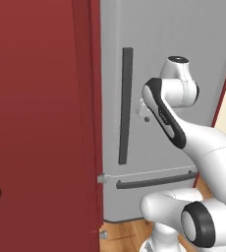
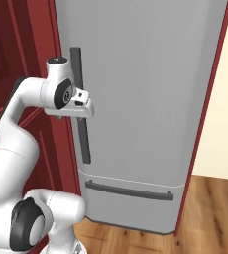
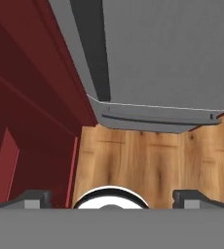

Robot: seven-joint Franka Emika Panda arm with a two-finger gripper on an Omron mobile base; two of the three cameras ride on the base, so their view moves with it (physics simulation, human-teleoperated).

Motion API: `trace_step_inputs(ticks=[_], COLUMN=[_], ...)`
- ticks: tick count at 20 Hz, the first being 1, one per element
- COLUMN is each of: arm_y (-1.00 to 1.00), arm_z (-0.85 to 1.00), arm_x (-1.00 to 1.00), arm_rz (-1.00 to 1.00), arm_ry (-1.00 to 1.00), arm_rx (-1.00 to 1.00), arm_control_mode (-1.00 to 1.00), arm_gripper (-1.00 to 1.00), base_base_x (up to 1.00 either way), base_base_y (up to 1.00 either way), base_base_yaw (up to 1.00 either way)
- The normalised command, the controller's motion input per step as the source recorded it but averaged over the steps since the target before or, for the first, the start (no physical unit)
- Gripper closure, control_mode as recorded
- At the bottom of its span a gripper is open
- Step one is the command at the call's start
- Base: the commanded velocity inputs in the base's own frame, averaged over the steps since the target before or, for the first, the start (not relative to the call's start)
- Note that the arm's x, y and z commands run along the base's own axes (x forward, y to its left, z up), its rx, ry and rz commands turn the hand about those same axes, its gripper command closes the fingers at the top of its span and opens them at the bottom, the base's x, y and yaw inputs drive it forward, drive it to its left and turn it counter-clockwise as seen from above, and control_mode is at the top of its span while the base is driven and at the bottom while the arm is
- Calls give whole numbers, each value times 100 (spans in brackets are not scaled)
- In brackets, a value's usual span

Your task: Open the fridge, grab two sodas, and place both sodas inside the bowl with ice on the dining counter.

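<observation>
No readable text, labels, brand names, numbers or signs appear anywhere. A tiny dark marking sits on the robot arm point(image 1: 165, 117), too small to make out.

Fridge point(image 2: 145, 99) dead ahead, door shut. Vertical handle point(image 2: 81, 106) near door's left edge; horizontal drawer handle point(image 2: 130, 190) below it. Cabinet panel point(image 1: 36, 123) flush left of fridge. Gripper point(image 2: 84, 101) just in front of vertical handle, mid-height. Wood floor point(image 3: 153, 165) underneath.

White arm bent at elbow, tool point(image 3: 112, 198) pointing downward, fingers spread wide
</observation>
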Motion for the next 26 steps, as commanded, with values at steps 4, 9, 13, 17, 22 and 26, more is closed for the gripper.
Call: trace_step_inputs(ticks=[4, 9, 13, 17, 22, 26], arm_y=[0, 0, 19, 16, 5, 2], arm_z=[0, 0, -33, -12, 0, 0], arm_x=[0, 0, 13, 26, 42, 50], arm_rz=[0, 0, 7, 3, 0, -5], arm_ry=[0, 0, -4, -17, -6, 0], arm_rx=[0, 0, 3, 6, 0, -1], arm_control_mode=[100, 100, -100, -100, -100, -100], arm_gripper=[-100, -100, -100, -100, -100, -100], base_base_x=[0, 12, 3, 0, 0, 0], base_base_y=[22, 25, 9, 0, 0, 0], base_base_yaw=[0, 0, 1, 0, 0, 0])
